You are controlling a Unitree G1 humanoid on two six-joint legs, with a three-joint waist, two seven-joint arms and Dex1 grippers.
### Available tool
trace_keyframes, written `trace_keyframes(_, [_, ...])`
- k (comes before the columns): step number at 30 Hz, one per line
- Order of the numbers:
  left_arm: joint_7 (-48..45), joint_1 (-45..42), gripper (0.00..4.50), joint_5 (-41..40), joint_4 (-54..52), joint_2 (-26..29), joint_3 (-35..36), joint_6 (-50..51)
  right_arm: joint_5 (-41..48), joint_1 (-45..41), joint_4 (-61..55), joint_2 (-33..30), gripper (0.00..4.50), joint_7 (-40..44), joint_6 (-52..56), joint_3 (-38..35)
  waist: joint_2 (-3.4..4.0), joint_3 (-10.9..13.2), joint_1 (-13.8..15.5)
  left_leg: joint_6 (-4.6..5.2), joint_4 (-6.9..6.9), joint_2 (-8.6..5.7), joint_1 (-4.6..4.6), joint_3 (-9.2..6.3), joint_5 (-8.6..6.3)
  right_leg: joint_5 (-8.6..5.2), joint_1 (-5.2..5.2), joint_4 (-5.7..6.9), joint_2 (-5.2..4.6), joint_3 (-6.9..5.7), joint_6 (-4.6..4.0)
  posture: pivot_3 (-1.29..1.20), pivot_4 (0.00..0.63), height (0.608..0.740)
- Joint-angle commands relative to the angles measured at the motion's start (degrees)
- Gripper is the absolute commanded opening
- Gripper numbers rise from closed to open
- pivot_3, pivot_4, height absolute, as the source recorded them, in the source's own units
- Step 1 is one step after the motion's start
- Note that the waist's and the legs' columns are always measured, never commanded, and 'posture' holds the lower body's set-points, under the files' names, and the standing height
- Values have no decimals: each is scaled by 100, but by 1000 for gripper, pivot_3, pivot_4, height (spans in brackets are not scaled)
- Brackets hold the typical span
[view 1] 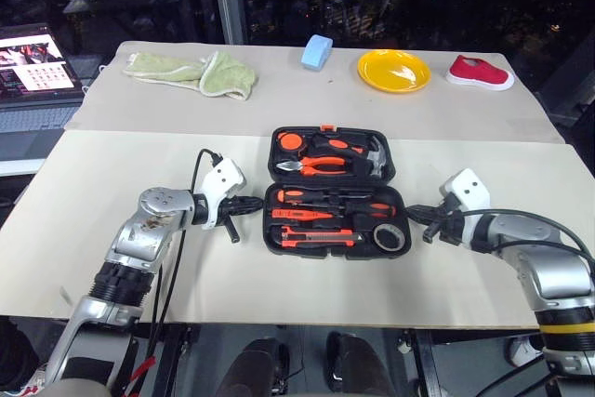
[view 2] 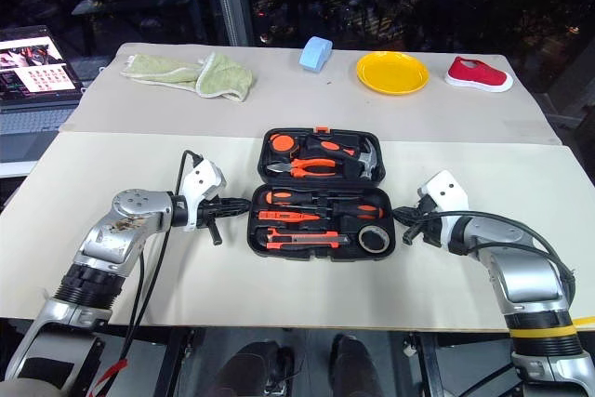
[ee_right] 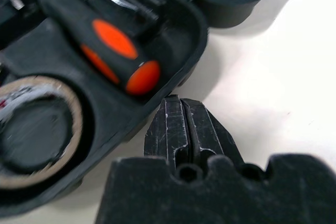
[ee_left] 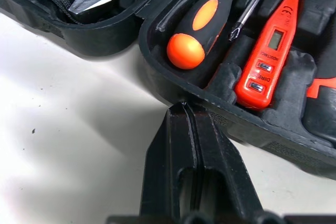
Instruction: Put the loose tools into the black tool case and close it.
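1. The black tool case [view 1: 335, 194] lies open in the middle of the front tabletop [view 1: 130, 183], its two halves flat, so every recess faces up and can be filled.
2. The near half holds the loose tools: two screwdrivers [view 1: 337, 198], the orange tester pen [ee_left: 266, 59], the utility knife [view 1: 318, 238] and the grey tape roll [view 1: 390, 236]. All sit in their moulded recesses, so the packing looks done and only the closing remains.
3. The far half carries pliers [view 1: 321, 165], a hammer [view 1: 372, 157] and a tape measure [view 1: 291, 141], with the small orange latch [view 1: 327, 127] at its outer edge.
4. The left pincer [ee_left: 185, 113] has its fingers pressed together, its tip right at the case's left wall, holding nothing.
5. The right pincer [ee_right: 181, 109] is likewise shut and empty, its tip just beside the case's right corner near the tape roll.
6. Flanking the near half this way, both tips look placed to get under or steady it for folding.
7. On the rear tabletop, well apart, lie a green cloth [view 1: 195, 72], a blue sponge [view 1: 317, 51], a yellow plate [view 1: 394, 71] and a red shoe [view 1: 478, 72].
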Motion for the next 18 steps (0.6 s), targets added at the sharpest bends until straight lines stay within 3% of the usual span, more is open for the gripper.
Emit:
trace_keyframes(1, [-445,98,35,-197,-457,9,-151,-133,37,249,-482,-60,0,211,-323,16,0,0,-7,0,-2,0,1,0,-1,0,0,-1,0,0,0,0,150,732])
trace_keyframes(18, [-851,590,35,-251,-1052,264,-142,43,240,1075,-1293,-95,0,514,-579,-185,1,0,-34,-6,-1,1,3,0,-5,0,3,-7,1,0,0,0,150,732])
